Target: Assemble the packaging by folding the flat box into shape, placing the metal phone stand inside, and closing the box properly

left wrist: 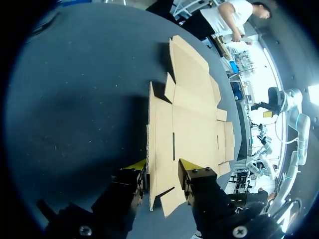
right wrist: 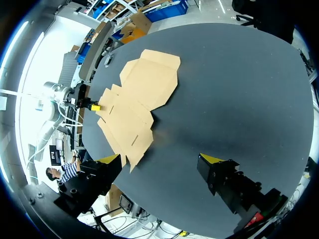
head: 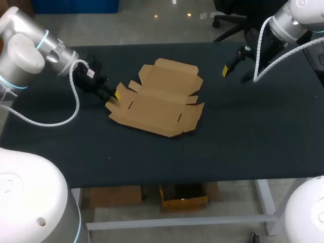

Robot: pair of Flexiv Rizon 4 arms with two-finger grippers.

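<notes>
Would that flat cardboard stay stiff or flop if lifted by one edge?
Probably it bends: the flat box is thin, wide and cut into flaps, so its far side likely droops. It looks light, and may slide on the table if the left gripper pushes it.

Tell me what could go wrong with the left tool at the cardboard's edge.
The left tool straddles only the edge of the flat box, and the right tool is off it, open. A pull could drag the whole sheet across the table.
A pinch on that thin flap may crease it off its fold line.
</notes>
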